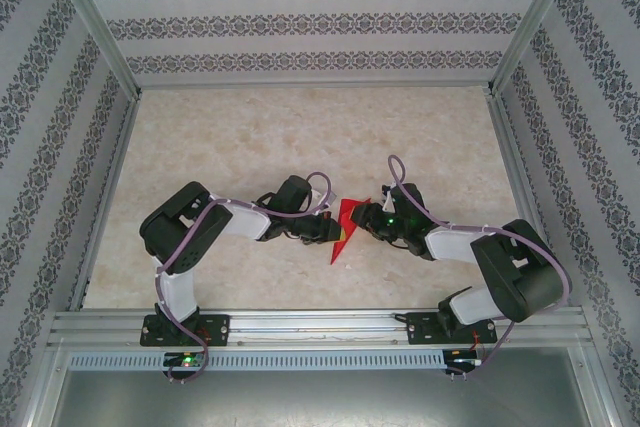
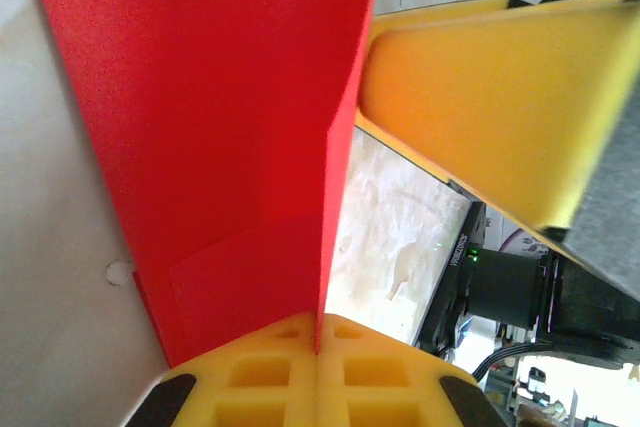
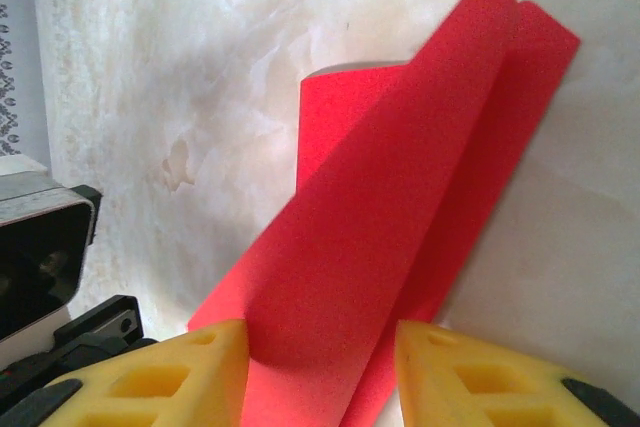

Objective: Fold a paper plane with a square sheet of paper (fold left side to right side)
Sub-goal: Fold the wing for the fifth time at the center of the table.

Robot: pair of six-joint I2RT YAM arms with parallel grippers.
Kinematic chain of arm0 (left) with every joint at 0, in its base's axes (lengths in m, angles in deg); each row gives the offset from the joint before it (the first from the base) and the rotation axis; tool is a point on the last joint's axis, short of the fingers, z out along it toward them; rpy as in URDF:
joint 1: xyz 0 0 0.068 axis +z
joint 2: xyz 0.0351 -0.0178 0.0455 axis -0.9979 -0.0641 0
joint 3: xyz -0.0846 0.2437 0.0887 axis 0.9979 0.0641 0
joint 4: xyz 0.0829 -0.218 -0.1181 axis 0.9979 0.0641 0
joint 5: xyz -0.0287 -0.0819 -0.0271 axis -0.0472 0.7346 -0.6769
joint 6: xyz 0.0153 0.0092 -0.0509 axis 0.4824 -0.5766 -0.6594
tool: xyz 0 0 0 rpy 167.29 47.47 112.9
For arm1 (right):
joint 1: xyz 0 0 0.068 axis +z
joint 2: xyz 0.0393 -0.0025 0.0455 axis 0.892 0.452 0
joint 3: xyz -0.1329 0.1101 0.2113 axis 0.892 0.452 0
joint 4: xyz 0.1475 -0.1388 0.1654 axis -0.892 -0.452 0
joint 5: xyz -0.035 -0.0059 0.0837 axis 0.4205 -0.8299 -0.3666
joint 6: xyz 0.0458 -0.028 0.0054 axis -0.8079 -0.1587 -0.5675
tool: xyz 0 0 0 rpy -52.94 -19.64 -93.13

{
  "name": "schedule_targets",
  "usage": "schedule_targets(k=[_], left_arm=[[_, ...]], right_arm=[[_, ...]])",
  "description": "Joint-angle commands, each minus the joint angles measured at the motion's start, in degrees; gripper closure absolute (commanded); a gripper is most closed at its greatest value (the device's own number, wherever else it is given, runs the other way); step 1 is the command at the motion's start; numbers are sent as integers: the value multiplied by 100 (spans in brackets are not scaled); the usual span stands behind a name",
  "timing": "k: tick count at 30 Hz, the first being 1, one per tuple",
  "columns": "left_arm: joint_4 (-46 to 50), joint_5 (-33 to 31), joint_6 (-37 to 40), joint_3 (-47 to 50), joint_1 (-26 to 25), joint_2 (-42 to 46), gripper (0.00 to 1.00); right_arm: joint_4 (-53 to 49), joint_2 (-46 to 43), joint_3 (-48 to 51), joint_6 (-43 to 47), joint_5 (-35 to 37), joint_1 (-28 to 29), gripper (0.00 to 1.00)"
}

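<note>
Red sheet [image 1: 344, 231] is mid-fold: a narrow pointed shape, tip toward the arm bases. It sits on the table [image 1: 250, 137] toward the near edge, right between the two grippers. It is not flat. Right wrist view shows two long flaps [image 3: 400, 197] standing up along a crease.

Left gripper [image 2: 318, 339]: clamped tight on the red sheet, pads meeting on an upright edge of it. That's the anchor.
Right gripper [image 3: 320, 335]: jaws about half apart, straddling the raised flaps with paper in the gap. No clamp that I can see. One of its yellow fingers [image 2: 500, 87] sits just beside the sheet in the left wrist view.

My read: the step in hand is bringing the left-side flap over onto the right side and setting the crease. Roughly mid-task, wings not formed.

How to do it well:
- Left holds the pinch firm with no twist. Any roll there skews the centre line.
- Right closes on the free flap near its outer edge. A grip at the crease would buckle it.
- Carry the flap over in a low arc and align the edges before pressing.
- Press from the tip end outward along the crease so no bubble gets trapped.
- Thin paper will likely slide on the smooth table, so left releases only once the crease is set.

Risk: the grippers are very close, so a finger clash is likely if right sweeps toward left.
</note>
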Motion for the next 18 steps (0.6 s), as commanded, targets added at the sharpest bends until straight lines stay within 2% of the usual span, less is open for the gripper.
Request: schedule_targets(k=[1,18], left_arm=[[-332,115,-112,26,84,-90,98],[-525,106,-214,61,81,-158,96]], right_arm=[[205,76,-103,-89,84,60,57],[291,323,-198,-100,94,126,58]])
